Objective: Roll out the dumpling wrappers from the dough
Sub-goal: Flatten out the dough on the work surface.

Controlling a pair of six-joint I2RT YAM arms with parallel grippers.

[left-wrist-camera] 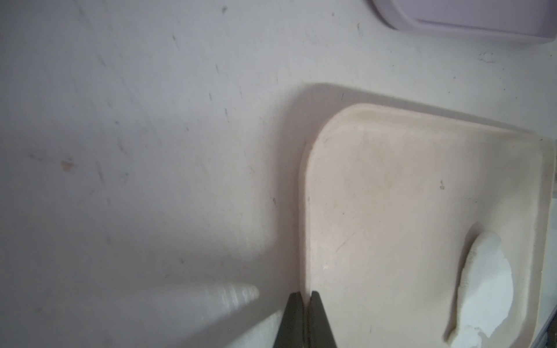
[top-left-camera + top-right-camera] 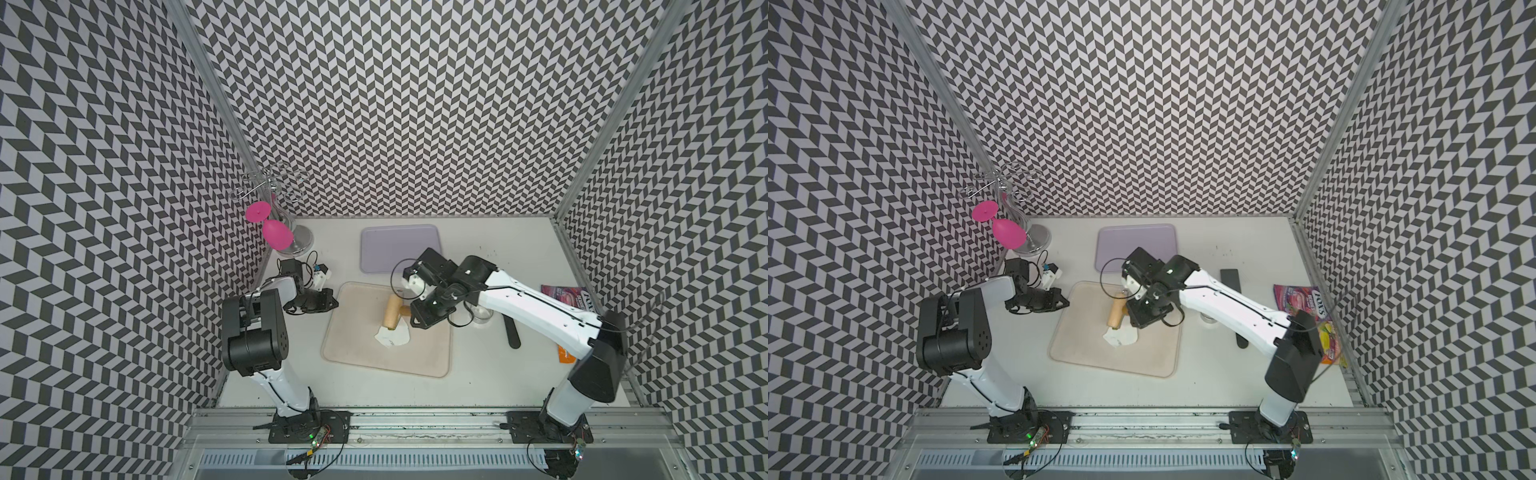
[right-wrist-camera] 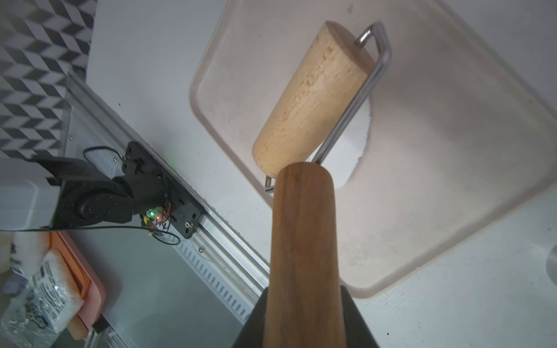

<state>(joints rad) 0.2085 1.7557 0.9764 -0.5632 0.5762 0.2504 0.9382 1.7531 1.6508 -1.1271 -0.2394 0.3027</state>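
Observation:
The dough (image 2: 394,336) (image 2: 1121,336) is a thin, irregular white sheet lying near the middle of the beige tray (image 2: 353,353) (image 2: 1079,353). A wooden roller (image 2: 392,312) (image 2: 1116,315) (image 3: 310,99) rests on the tray, its near end over the dough's far edge. My right gripper (image 2: 415,318) (image 3: 304,298) is shut on the roller's dark wooden handle (image 3: 304,235). My left gripper (image 2: 332,302) (image 2: 1065,305) (image 1: 305,296) is shut on the tray's left rim (image 1: 304,211). The left wrist view shows the dough (image 1: 485,289) farther off. No dumpling wrappers are in view.
A lilac tray (image 2: 399,245) lies behind the beige one. A wire rack with a pink glass (image 2: 274,235) stands at the back left. To the right are a clear round cup (image 2: 482,318), a black-handled tool (image 2: 512,332) and snack packets (image 2: 565,295).

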